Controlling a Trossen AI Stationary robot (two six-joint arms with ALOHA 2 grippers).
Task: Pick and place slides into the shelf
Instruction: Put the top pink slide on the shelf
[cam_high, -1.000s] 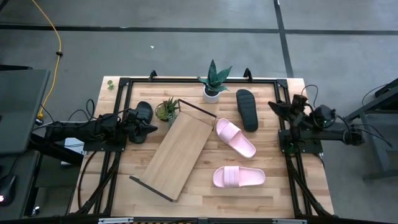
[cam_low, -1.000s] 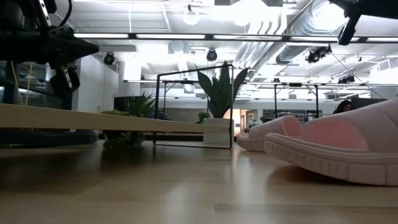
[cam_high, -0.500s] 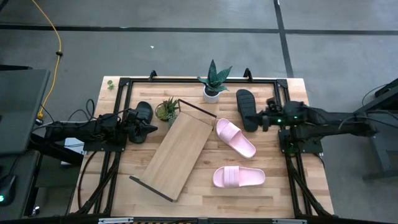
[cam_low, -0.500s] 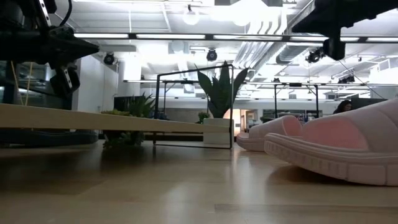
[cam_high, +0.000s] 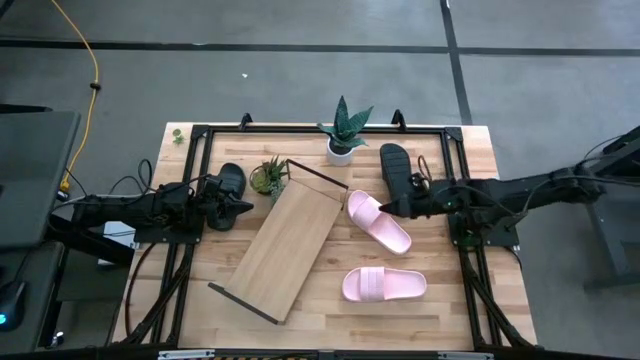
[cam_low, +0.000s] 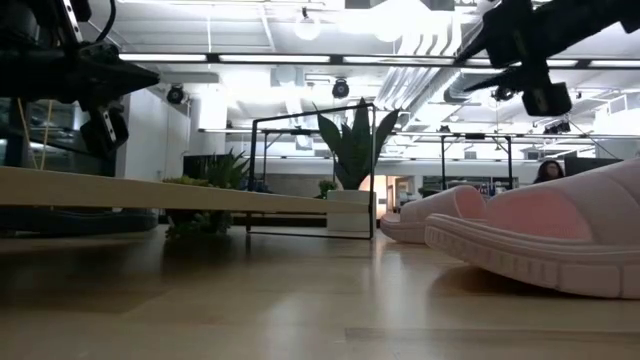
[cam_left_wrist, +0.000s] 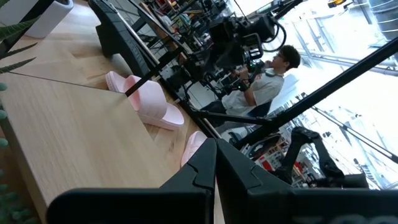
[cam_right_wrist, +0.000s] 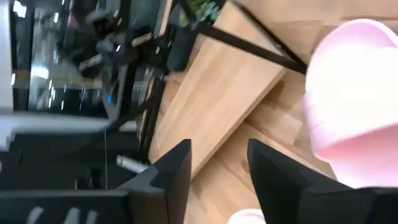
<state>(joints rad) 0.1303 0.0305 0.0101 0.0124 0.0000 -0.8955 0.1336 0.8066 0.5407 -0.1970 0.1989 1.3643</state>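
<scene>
— Right gripper (cam_high: 385, 208)?
— Fingers parted, empty, beside one of two pale pink slides (cam_high: 379, 221); two black slides (cam_high: 397, 175) too (one by the closed left gripper (cam_high: 245, 207)).
— The long light-wood shelf (cam_high: 287, 239)?
— Bare, just beyond.

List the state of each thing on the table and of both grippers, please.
Shelf: standing on table, holds no slides.
Pink slides: on table, right of shelf.
Black slide: on table, behind pink ones.
Second black slide: beside left gripper.
Right gripper: open, over back pink slide.
Left gripper: shut, empty.
</scene>
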